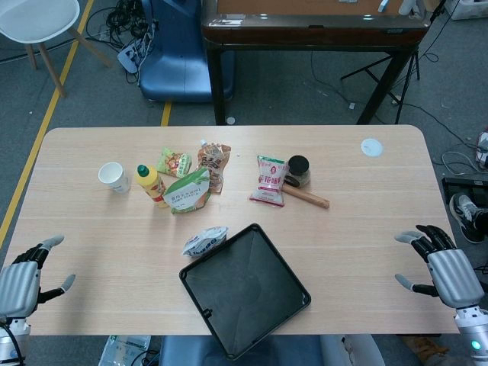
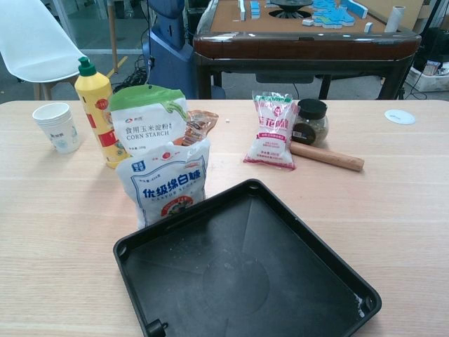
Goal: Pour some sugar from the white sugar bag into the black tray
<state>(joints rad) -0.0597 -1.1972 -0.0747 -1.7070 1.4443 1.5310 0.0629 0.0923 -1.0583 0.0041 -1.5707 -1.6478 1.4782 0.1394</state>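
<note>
The white sugar bag [image 1: 204, 241] [image 2: 165, 184] with blue lettering stands just beyond the black tray's far left corner. The black tray [image 1: 245, 289] [image 2: 247, 274] sits turned at an angle near the table's front edge and holds nothing but a few white specks. My left hand [image 1: 24, 276] hovers open at the table's front left edge, far from the bag. At the front right edge my right hand [image 1: 440, 261] is open too, fingers spread. Neither hand shows in the chest view.
Behind the sugar bag stand a corn starch bag [image 2: 144, 118], a yellow bottle [image 2: 96, 107], a paper cup [image 2: 57, 127] and snack packets [image 1: 214, 162]. A pink-and-white bag [image 2: 273, 130], a dark jar [image 2: 309, 121] and a wooden rolling pin [image 2: 327, 156] lie mid-table. A white lid [image 1: 371, 147] sits far right.
</note>
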